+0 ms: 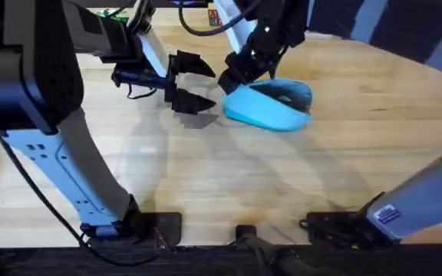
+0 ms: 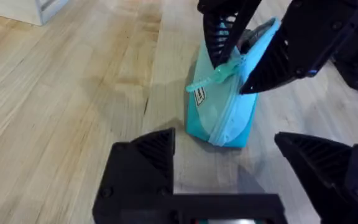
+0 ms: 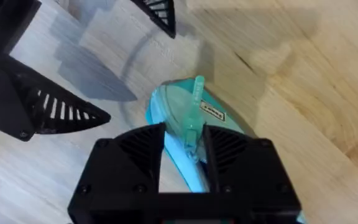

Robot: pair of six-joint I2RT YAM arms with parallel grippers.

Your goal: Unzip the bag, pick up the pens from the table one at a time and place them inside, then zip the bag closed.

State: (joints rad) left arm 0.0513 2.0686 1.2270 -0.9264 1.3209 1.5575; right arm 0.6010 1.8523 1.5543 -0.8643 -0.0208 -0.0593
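Left gripper: left gripper (image 1: 192, 83) hangs spread wide and empty at about 11 o'clock in the overhead view, just beside the bag's near end; its mouth faces the bag, which I judge is a stand-by pose to brace the fabric.
Left fingers: black, wedge-shaped, ribbed on the inner faces; one finger (image 2: 143, 167) frames the bag in the left wrist view, apart from it.
Bag: bag (image 1: 271, 106) lies a little above centre, toward 12 o'clock, on the table; light blue soft fabric, oblong and rounded, slumped rather than taut.
Bag detail: a small white label sits near the end, and a pale green pull tab (image 2: 211, 79) sticks out from the zip line; the far part gapes, with dark lining showing there.
Right gripper: right gripper (image 1: 232, 77) reaches across to the bag's end nearest the left gripper, fingers closing on the zip line at the tab (image 3: 196, 106), a hold that suits dragging the slider along.
Step, as I judge: zipper work in hand; whether opening or closing cannot be told.
Pens: whether any lie inside cannot be told.
Table: table (image 1: 229, 184) is pale butcher-block, plank grain plain, smooth; a light bag may slide on it unless braced.
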